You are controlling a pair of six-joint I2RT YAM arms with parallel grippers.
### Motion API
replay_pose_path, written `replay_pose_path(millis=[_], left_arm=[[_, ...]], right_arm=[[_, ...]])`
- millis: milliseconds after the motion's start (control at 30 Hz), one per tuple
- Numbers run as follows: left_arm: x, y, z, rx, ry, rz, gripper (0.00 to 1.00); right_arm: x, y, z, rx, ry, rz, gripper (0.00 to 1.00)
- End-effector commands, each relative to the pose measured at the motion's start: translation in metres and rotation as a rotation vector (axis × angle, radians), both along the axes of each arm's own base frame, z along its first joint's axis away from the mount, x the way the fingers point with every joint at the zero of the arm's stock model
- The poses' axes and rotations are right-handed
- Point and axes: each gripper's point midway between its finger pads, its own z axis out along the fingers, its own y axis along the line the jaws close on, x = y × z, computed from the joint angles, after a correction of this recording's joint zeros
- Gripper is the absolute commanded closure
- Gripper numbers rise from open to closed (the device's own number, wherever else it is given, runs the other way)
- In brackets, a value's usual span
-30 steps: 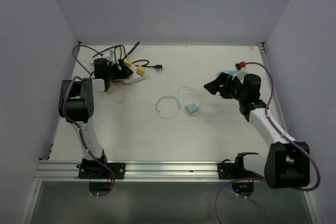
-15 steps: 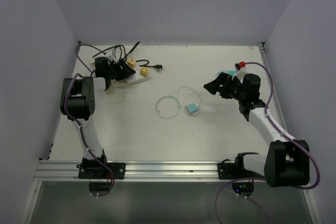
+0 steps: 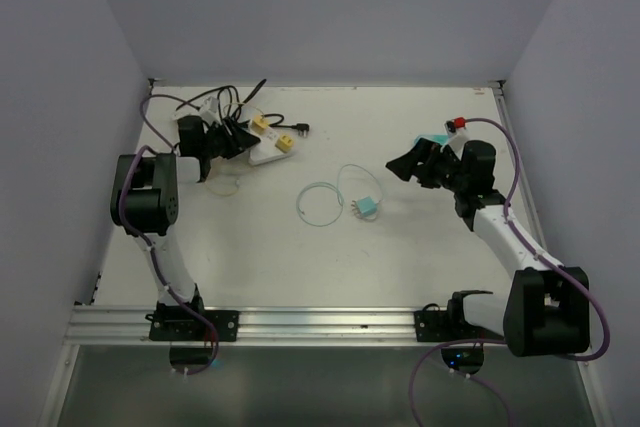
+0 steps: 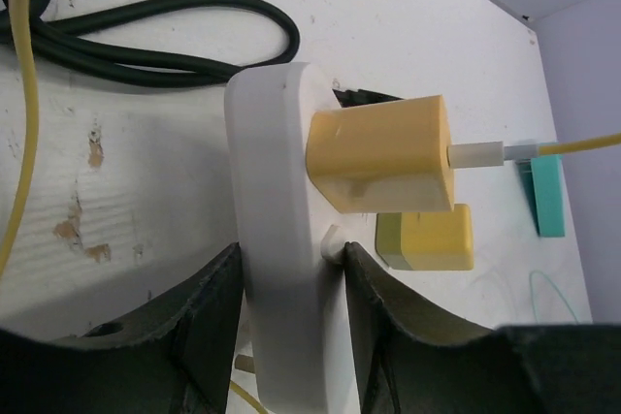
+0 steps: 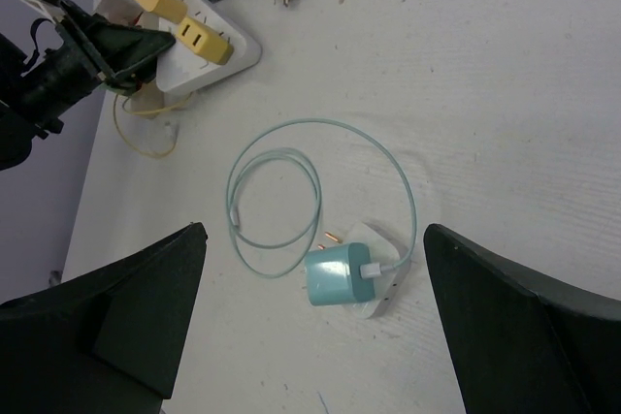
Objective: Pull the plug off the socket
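Left fingers (image 4: 199, 327) closed onto socket (image 4: 281, 239), wrist view

The fingers (image 4: 209, 327) of the left gripper (image 4: 291, 259) hug both long sides of the white socket strip (image 4: 277, 172), leaving no gap there. 2 bodies jut from its face, the large yellow plug (image 4: 383, 152) and the small yellow plug (image 4: 427, 238), with open air beyond them. Black cable (image 4: 146, 46) crowds the strip's far end. Bare table (image 5: 485, 94) surrounds the teal charger (image 5: 335, 283) and its looped cord (image 5: 310, 121).
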Motion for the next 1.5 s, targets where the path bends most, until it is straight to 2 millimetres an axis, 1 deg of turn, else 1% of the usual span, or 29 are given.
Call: replay_pose_path(millis=[0, 167, 200, 233, 267, 333, 367, 400, 433, 467, 533, 567, 600, 667, 733, 767, 800, 867, 900, 967, 1033, 1067, 1100, 1133, 1167, 1200, 1267, 1333, 1467], left_arm=[[-0.003, -0.007, 0.058, -0.06, -0.169, -0.029, 1.0], [-0.021, -0.011, 0.067, -0.073, -0.183, -0.035, 1.0], [-0.027, -0.012, 0.063, -0.071, -0.173, -0.035, 1.0], [-0.029, -0.013, 0.068, -0.063, -0.185, -0.033, 1.0], [-0.035, -0.015, 0.062, -0.058, -0.169, -0.034, 1.0], [-0.042, -0.02, 0.071, -0.048, -0.192, -0.034, 1.0], [-0.05, -0.021, 0.065, -0.043, -0.18, -0.031, 1.0], [-0.053, -0.019, 0.073, -0.037, -0.197, -0.02, 1.0], [-0.059, -0.029, 0.072, -0.03, -0.195, -0.033, 1.0], [-0.067, -0.032, 0.065, -0.022, -0.173, -0.039, 1.0], [-0.077, -0.037, 0.069, -0.009, -0.178, -0.048, 1.0], [-0.086, -0.039, 0.061, 0.004, -0.154, -0.054, 1.0], [-0.092, -0.044, 0.069, 0.01, -0.174, -0.063, 1.0], [-0.103, -0.046, 0.062, 0.04, -0.147, -0.066, 1.0], [-0.11, -0.05, 0.068, 0.068, -0.159, -0.065, 1.0], [-0.118, -0.051, 0.06, 0.087, -0.135, -0.072, 1.0], [-0.123, -0.055, 0.066, 0.094, -0.151, -0.081, 1.0], [-0.133, -0.056, 0.06, 0.113, -0.132, -0.082, 1.0], [-0.138, -0.057, 0.064, 0.114, -0.145, -0.083, 1.0], [-0.147, -0.057, 0.058, 0.115, -0.132, -0.08, 1.0], [-0.154, -0.059, 0.063, 0.111, -0.145, -0.082, 1.0], [-0.158, -0.059, 0.061, 0.11, -0.139, -0.084, 1.0], [-0.161, -0.06, 0.066, 0.108, -0.156, -0.08, 1.0], [-0.166, -0.061, 0.063, 0.106, -0.148, -0.083, 1.0], [-0.168, -0.061, 0.065, 0.103, -0.154, -0.081, 1.0], [-0.17, -0.061, 0.07, 0.099, -0.17, -0.079, 1.0], [-0.175, -0.06, 0.07, 0.097, -0.173, -0.07, 1.0], [-0.178, -0.059, 0.076, 0.096, -0.195, -0.063, 1.0], [-0.186, -0.057, 0.073, 0.091, -0.193, -0.056, 1.0]], right_arm=[[0.0, 0.01, 0.01, 0.022, -0.049, 0.047, 0.02], [-0.004, 0.024, 0.016, 0.023, -0.073, 0.117, 0.03], [-0.007, 0.03, 0.017, 0.019, -0.078, 0.14, 0.03], [-0.007, 0.034, 0.02, 0.008, -0.096, 0.161, 0.03], [-0.011, 0.042, 0.019, 0.002, -0.094, 0.19, 0.03], [-0.014, 0.052, 0.022, -0.02, -0.119, 0.238, 0.03], [-0.021, 0.064, 0.02, -0.027, -0.115, 0.285, 0.03], [-0.024, 0.071, 0.02, -0.036, -0.12, 0.311, 0.03], [-0.024, 0.077, 0.022, -0.055, -0.14, 0.338, 0.03], [-0.029, 0.083, 0.018, -0.066, -0.124, 0.364, 0.03], [-0.037, 0.103, 0.012, -0.102, -0.114, 0.434, 0.03], [-0.048, 0.118, 0.009, -0.119, -0.111, 0.485, 0.03], [-0.046, 0.122, 0.003, -0.164, -0.115, 0.486, 0.03], [-0.056, 0.14, 0.001, -0.187, -0.12, 0.528, 0.04], [-0.055, 0.147, -0.005, -0.193, -0.107, 0.515, 0.05], [-0.06, 0.155, -0.007, -0.191, -0.105, 0.528, 0.05], [-0.061, 0.158, -0.008, -0.178, -0.092, 0.523, 0.05], [-0.063, 0.168, -0.011, -0.168, -0.089, 0.526, 0.06], [-0.064, 0.172, -0.012, -0.157, -0.081, 0.524, 0.07], [-0.065, 0.184, -0.015, -0.146, -0.081, 0.525, 0.07], [-0.066, 0.193, -0.016, -0.126, -0.074, 0.525, 0.08], [-0.067, 0.199, -0.026, -0.134, -0.051, 0.524, 0.08], [-0.067, 0.203, -0.027, -0.125, -0.038, 0.519, 0.09], [-0.066, 0.208, -0.027, -0.113, -0.043, 0.515, 0.09], [-0.069, 0.214, -0.036, -0.113, -0.022, 0.522, 0.09], [-0.068, 0.217, -0.037, -0.095, -0.006, 0.515, 0.11], [-0.069, 0.227, -0.042, -0.077, 0.0, 0.519, 0.13], [-0.069, 0.234, -0.041, -0.06, -0.002, 0.52, 0.15], [-0.069, 0.25, -0.048, -0.048, 0.006, 0.509, 0.2]])
